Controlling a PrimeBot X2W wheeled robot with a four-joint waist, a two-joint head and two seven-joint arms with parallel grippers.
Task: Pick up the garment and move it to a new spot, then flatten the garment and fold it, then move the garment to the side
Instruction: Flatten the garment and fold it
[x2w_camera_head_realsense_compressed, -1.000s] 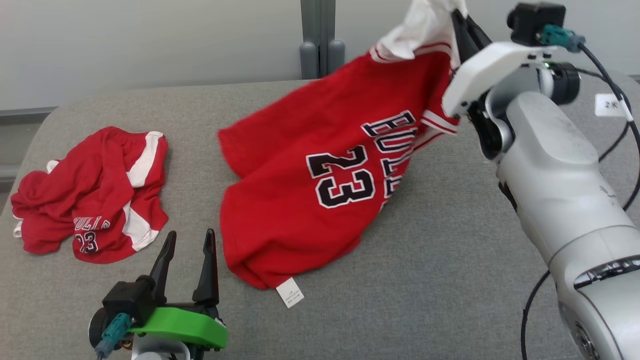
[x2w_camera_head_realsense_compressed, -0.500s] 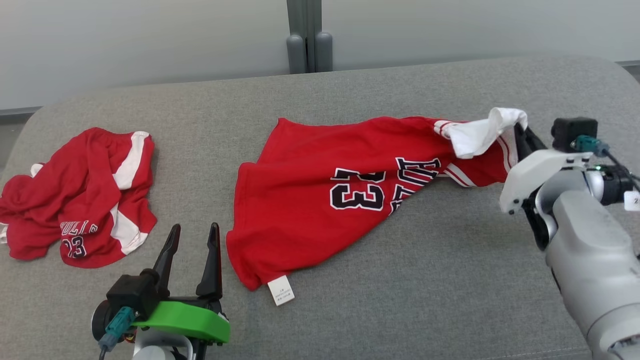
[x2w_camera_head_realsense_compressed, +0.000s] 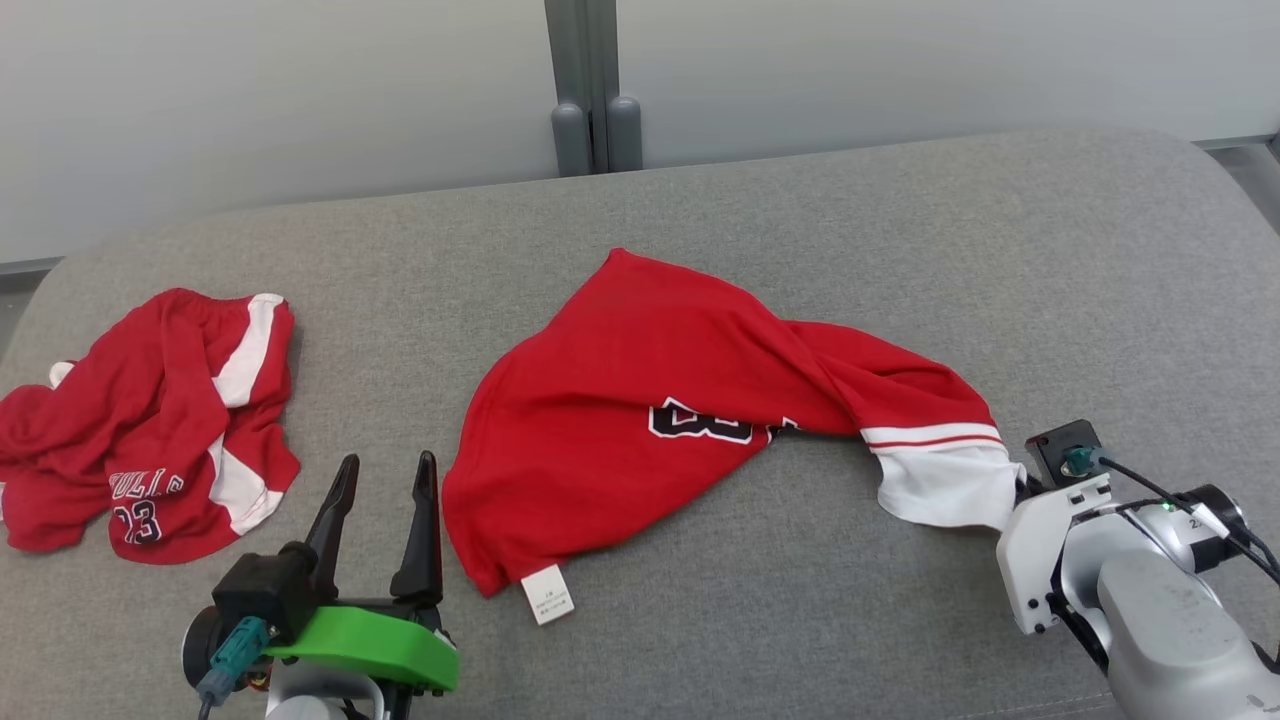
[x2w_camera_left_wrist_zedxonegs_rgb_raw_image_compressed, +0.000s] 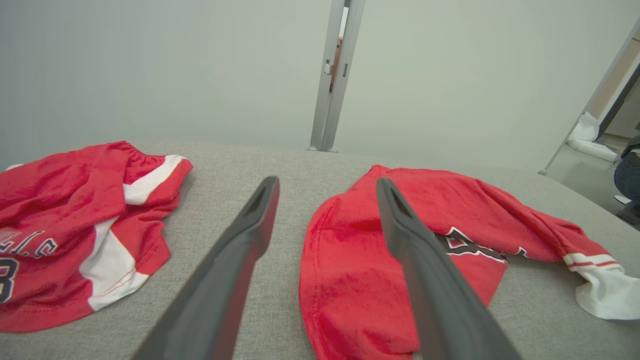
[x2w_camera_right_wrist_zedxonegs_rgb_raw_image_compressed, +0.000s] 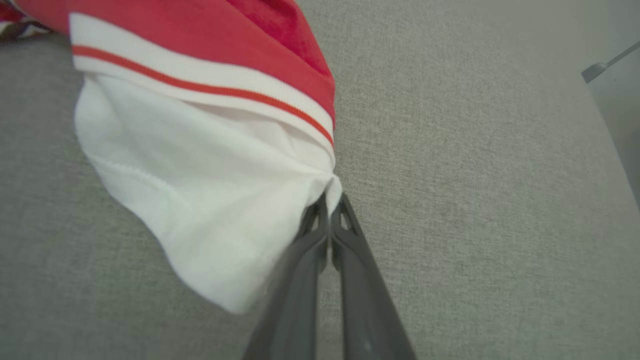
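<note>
Right gripper (x2w_camera_right_wrist_zedxonegs_rgb_raw_image_compressed: 330, 202) is clamped on the white sleeve (x2w_camera_right_wrist_zedxonegs_rgb_raw_image_compressed: 200, 200) of the jersey (x2w_camera_head_realsense_compressed: 690, 400), which lies twisted on the couch (x2w_camera_head_realsense_compressed: 850, 230). Left gripper (x2w_camera_head_realsense_compressed: 383, 475) hangs open by its hem (x2w_camera_head_realsense_compressed: 470, 545). Tug harder and that tiny pinch could slip, or the twist just bunches up.

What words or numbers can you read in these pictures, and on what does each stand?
"ULLS" over "23": on the crumpled red garment; any letter before them is hidden in a fold.
Print on the jersey: mostly folded under, unreadable.
Print on the white tag at its hem: too small to read.
</note>
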